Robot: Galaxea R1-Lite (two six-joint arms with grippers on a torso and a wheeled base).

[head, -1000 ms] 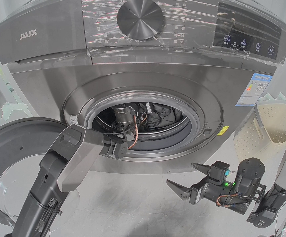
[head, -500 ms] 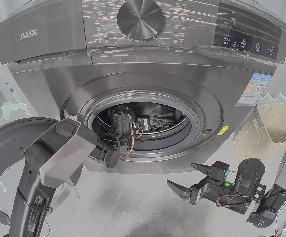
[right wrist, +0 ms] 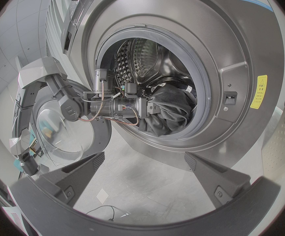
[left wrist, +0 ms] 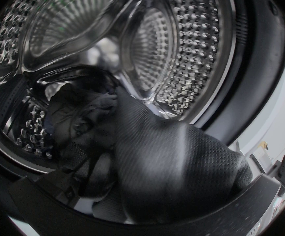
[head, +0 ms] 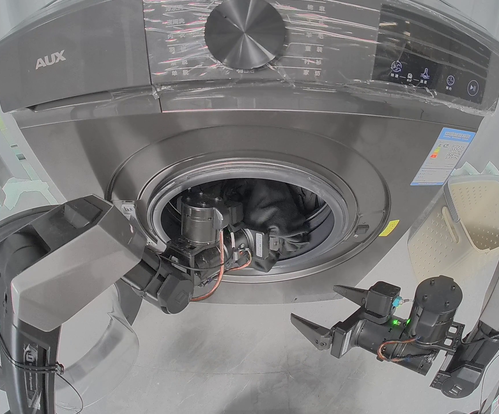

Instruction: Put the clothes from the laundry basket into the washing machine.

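The washing machine (head: 249, 139) stands with its round opening uncovered. A dark garment (head: 275, 211) lies in the drum (left wrist: 168, 49) and bulges over the front lip; it is the black bundle (right wrist: 168, 112) in the right wrist view. My left gripper (head: 267, 247) sits at the lower left of the opening, its tip buried in that garment (left wrist: 175, 167). Cloth hides how it is set. My right gripper (head: 314, 304) hangs open and holds nothing, low in front of the machine to the right, above the floor.
The machine's door (head: 8, 271) is swung open to the left, behind my left arm. A cream laundry basket (head: 479, 214) stands tilted at the right beside the machine, its visible inside bare. Grey floor (head: 232, 346) lies in front.
My left arm has drawn back out of the drum toward the left and lower rim. The dark garment now sits further forward and bulges over the lip. The right arm has not moved.
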